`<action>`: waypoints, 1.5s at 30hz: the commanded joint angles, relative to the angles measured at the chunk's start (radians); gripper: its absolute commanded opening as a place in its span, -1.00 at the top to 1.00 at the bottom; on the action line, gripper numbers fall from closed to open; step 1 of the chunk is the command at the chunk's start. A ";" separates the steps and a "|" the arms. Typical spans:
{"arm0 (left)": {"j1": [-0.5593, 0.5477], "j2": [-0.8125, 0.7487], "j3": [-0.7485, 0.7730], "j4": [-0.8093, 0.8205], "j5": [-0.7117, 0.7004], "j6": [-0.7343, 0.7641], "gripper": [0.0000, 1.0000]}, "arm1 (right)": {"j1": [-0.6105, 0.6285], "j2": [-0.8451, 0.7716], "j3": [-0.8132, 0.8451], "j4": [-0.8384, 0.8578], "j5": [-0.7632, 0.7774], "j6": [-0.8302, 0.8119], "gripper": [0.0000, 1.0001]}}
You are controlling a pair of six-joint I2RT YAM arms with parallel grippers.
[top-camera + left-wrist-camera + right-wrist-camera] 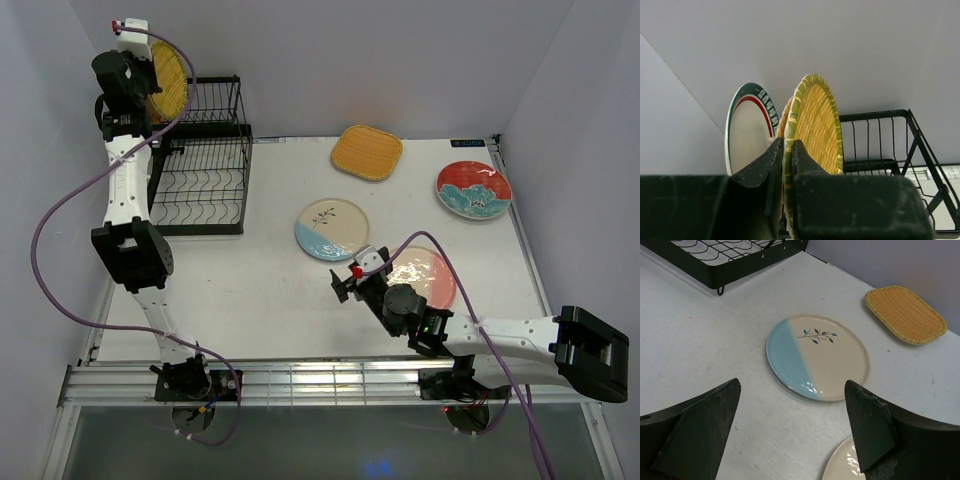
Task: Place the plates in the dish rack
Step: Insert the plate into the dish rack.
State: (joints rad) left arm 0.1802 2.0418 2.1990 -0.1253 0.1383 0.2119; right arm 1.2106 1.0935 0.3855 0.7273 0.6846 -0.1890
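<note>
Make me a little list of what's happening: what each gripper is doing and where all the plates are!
Left gripper: shut on a round woven plate, held on edge by the dish rack
Right gripper: open, empty, over the table
Upright beside the held plate: green-striped white plate
Flat on the table: rounded-square woven plate, red-teal floral plate, cream-blue plate, cream-pink plate

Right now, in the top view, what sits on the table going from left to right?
dish rack → blue-and-cream plate → woven square plate → pink-and-cream plate → red-and-teal plate
</note>
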 commanded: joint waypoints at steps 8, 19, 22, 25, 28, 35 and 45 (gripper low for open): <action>-0.004 0.000 0.050 0.088 -0.042 0.076 1.00 | -0.005 -0.012 0.032 0.021 -0.016 0.026 -0.80; -0.002 0.014 0.051 0.170 -0.120 0.064 1.00 | -0.003 -0.003 0.035 0.021 -0.020 0.028 -0.80; -0.004 0.015 0.045 0.216 -0.164 0.075 1.00 | -0.003 -0.010 0.032 0.020 -0.028 0.031 -0.80; -0.004 0.037 0.070 0.207 -0.157 0.090 1.00 | -0.005 -0.017 0.029 0.018 -0.031 0.033 -0.80; -0.004 0.043 0.065 0.216 -0.141 0.099 1.00 | -0.003 -0.021 0.024 0.018 -0.034 0.033 -0.80; -0.004 0.040 -0.002 0.265 -0.105 0.109 1.00 | -0.003 -0.037 0.015 0.018 -0.043 0.034 -0.80; -0.016 0.028 -0.074 0.294 -0.060 0.118 1.00 | -0.005 -0.044 0.015 0.018 -0.060 0.040 -0.80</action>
State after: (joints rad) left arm 0.1734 2.1143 2.1456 0.1001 0.0494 0.3141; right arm 1.2102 1.0721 0.3855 0.7059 0.6281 -0.1642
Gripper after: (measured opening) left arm 0.194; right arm 0.900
